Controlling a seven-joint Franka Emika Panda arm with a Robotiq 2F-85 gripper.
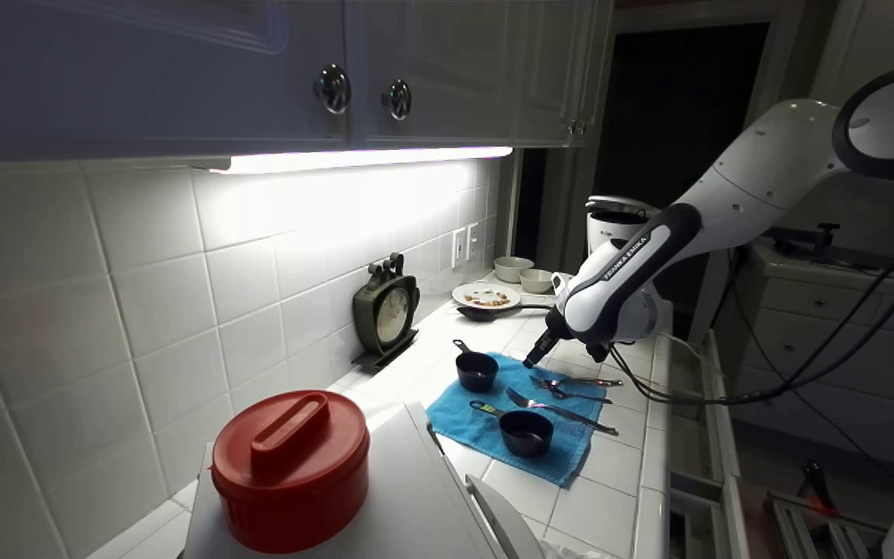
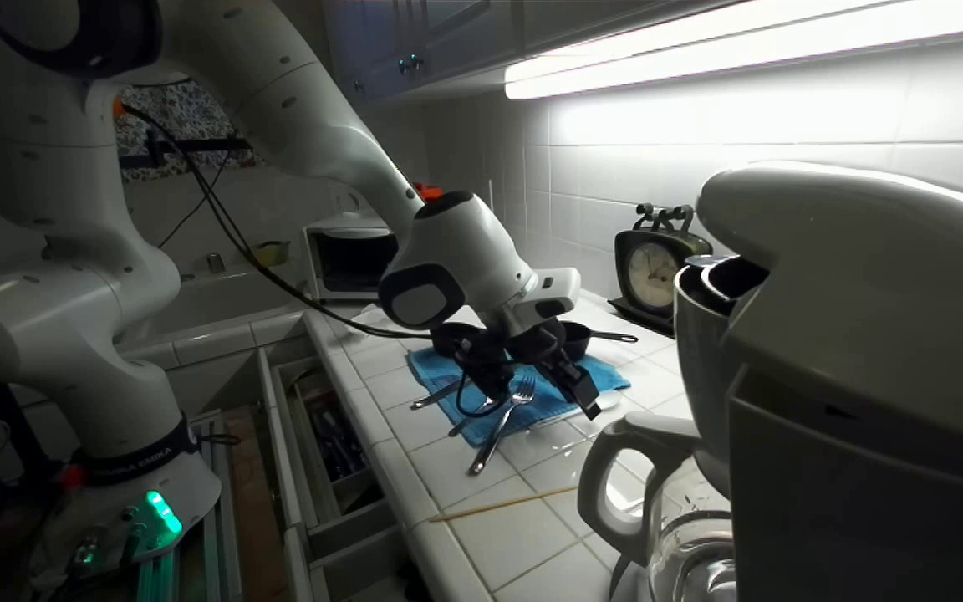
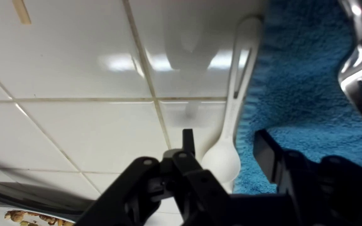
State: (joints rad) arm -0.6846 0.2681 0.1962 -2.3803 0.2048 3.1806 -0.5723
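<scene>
My gripper stands partly open above the counter, its jaws on either side of a white plastic spoon. Nothing is gripped; the spoon's bowl shows between the fingers, apart from both. Its slotted handle runs away along the edge of a blue towel. One finger is over the white tile, the other over the cloth. A metal fork rests on the towel to the right. In an exterior view the gripper hangs at the towel's far edge, near a black measuring cup. Another black cup sits closer to that camera.
A white plate of food pieces and a black utensil lie behind the gripper. An old clock-like scale stands by the wall. A white coffee maker, a wooden stick and an opened drawer are around the counter.
</scene>
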